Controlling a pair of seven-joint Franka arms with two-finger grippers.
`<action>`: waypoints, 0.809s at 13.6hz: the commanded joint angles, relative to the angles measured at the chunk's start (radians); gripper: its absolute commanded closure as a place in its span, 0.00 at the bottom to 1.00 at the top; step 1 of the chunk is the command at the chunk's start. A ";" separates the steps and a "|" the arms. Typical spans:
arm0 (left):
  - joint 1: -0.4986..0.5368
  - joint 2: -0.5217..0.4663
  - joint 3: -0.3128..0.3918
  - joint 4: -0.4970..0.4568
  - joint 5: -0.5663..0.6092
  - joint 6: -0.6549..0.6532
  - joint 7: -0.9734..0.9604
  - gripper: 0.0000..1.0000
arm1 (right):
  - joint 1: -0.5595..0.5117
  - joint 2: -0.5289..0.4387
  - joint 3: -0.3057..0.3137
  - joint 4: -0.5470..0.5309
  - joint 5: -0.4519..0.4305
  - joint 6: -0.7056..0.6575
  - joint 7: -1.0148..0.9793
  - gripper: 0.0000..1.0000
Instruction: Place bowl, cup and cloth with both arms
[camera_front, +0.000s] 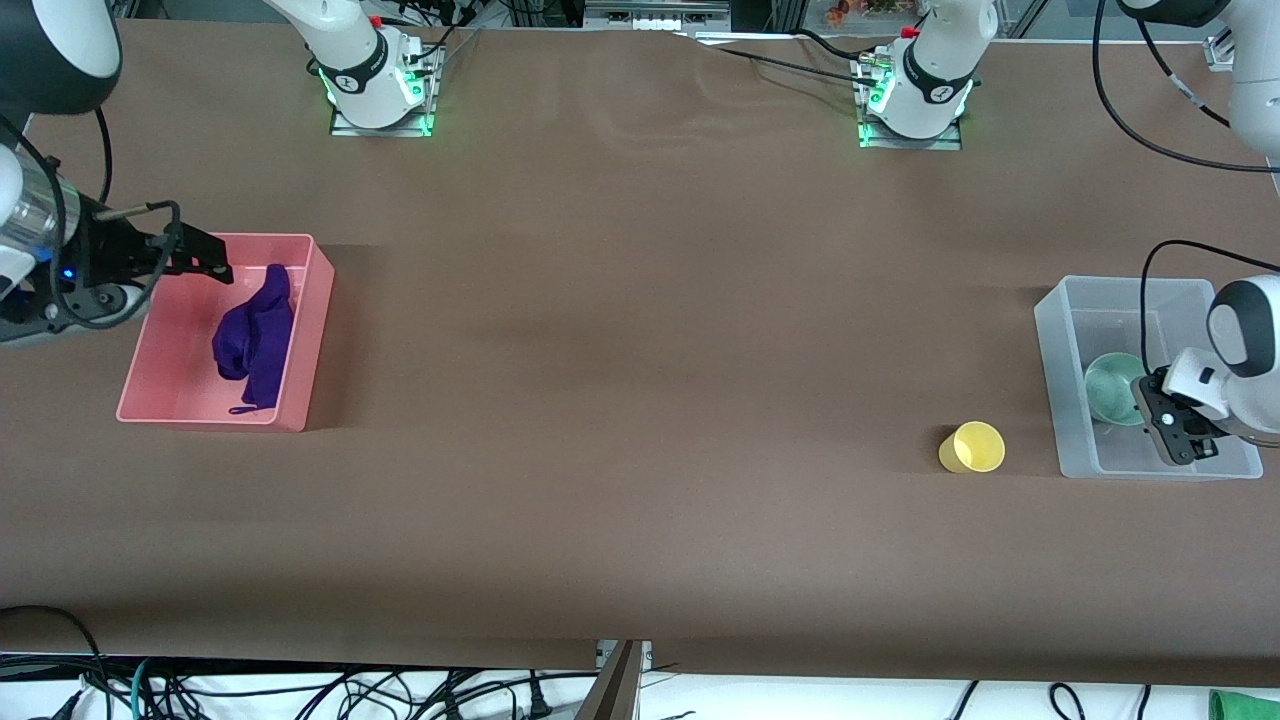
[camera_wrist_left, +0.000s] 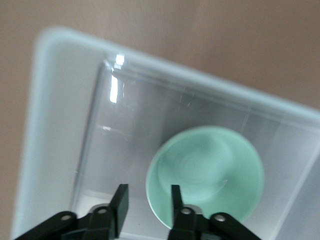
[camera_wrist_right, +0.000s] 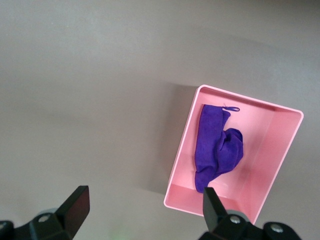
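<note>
— Starting from our left gripper (camera_wrist_left: 146, 202): its fingers stand apart with nothing between them, hanging over the clear bin (camera_front: 1060, 400) at the left arm's end of the table. The bowl (camera_wrist_left: 205, 172) sits upright on the bin floor just beneath it, so we judge that item placed.

— And our right gripper (camera_wrist_right: 142, 207)?

— Spread wide and empty too, up over the edge of the pink bin (camera_front: 310, 330) at the right arm's end. The cloth (camera_front: 255, 335) lies bunched inside that bin, its small loop toward the front camera. That one looks done as well.

— So the cup (camera_front: 972, 447) is what remains?

— We think so. It stands upright on the bare table, just beside the clear bin and toward the middle of the table, its mouth turned up. The left arm is the natural one for it.

— How do we do it well?

— We should lift straight up clear of the bin wall first, then cross over to the cup. Since it can tip over, we would close across its wall squarely rather than nudging it, and set it down beside the bowl, not on it. The right arm can wait.

— Any writing to read?

— None that we can make out on bins, cup, bowl or cloth; the arm bases carry a small dark mark too tiny to read.
</note>
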 joint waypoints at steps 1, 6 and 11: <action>-0.022 -0.106 -0.019 0.010 -0.103 -0.114 -0.110 0.00 | -0.017 -0.025 -0.024 -0.007 -0.006 0.004 0.022 0.00; -0.152 -0.090 -0.031 0.051 -0.163 -0.179 -0.716 0.00 | -0.022 -0.055 -0.033 -0.026 -0.018 0.022 0.006 0.00; -0.212 0.039 -0.032 0.073 -0.209 -0.039 -1.253 0.00 | -0.015 -0.047 0.042 -0.021 -0.141 0.021 0.090 0.00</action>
